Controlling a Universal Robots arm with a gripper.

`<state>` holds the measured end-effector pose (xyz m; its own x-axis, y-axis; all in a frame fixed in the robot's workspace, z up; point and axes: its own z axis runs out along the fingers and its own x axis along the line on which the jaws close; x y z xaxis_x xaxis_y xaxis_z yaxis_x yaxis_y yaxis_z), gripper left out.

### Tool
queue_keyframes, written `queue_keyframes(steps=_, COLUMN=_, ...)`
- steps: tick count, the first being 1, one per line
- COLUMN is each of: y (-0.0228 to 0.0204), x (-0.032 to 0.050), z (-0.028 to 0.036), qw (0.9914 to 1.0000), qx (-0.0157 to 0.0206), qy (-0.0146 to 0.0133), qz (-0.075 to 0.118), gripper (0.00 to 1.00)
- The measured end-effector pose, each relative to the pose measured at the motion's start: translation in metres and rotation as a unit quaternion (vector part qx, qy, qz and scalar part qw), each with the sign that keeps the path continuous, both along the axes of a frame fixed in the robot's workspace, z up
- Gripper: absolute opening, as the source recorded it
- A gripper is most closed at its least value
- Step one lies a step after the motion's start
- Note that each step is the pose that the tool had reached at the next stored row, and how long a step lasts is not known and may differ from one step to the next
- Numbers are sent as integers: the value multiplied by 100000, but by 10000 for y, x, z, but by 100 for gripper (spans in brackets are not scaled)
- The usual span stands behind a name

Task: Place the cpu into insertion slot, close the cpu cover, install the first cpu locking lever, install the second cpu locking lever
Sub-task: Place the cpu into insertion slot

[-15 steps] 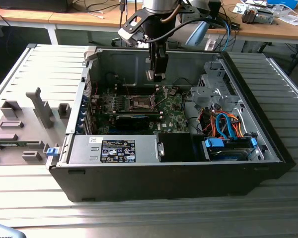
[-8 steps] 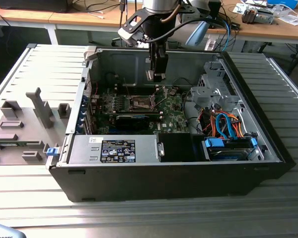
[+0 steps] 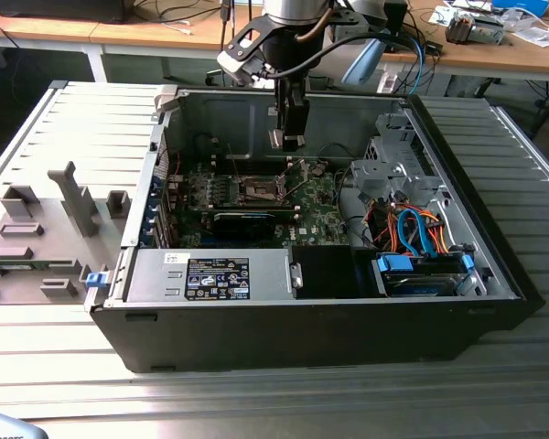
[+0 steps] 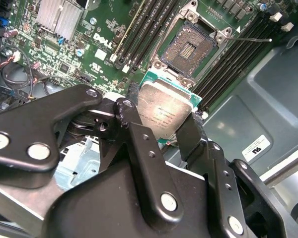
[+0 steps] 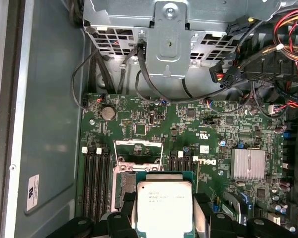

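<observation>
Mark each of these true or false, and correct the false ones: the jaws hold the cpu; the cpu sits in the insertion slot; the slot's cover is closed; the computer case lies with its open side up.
1. The jaws are shut on the cpu. True.
2. The cpu sits in the insertion slot. False: the slot is empty with its contacts bare, and the cpu is held clear of it over the board.
3. The slot's cover is closed. False: it stands raised, off the slot.
4. The computer case lies with its open side up. True.
</observation>
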<state>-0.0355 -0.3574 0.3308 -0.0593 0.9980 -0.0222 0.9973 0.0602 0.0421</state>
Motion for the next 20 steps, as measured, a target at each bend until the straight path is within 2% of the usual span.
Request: queue_keyframes(steps=20, y=0, x=0, z=0, qw=99996, qx=-2, qy=-1, qz=-912, gripper=54)
